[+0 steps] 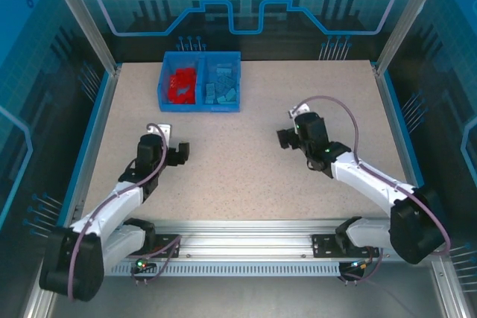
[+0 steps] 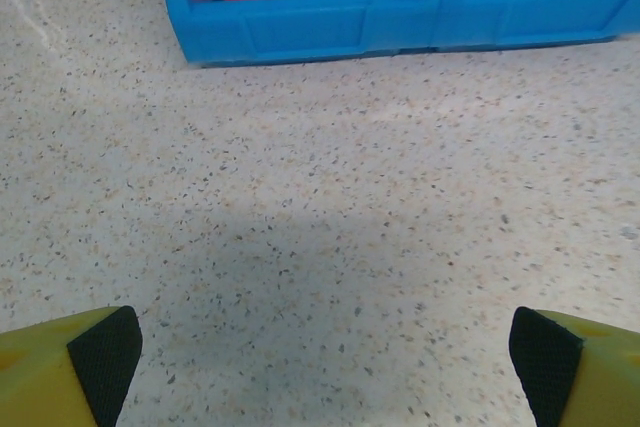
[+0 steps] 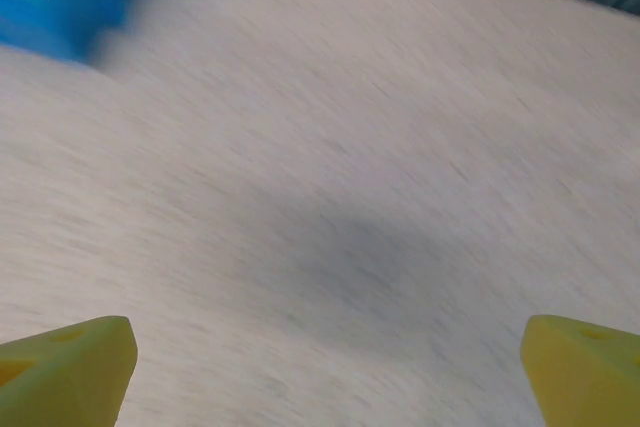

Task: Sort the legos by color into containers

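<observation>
Already red legos (image 1: 182,84) left, blue legos (image 1: 223,84) right, inside bin (image 1: 198,106).

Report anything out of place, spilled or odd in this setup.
Nothing stands out. The red legos lie in the left compartment of the bin, the light blue legos in the right, with no mixing visible. The left tool and right tool are open and empty.

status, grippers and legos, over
Left gripper open, empty. Right gripper open, empty. Red legos left side of bin, blue legos right side. Both grippers short of bin.
</observation>
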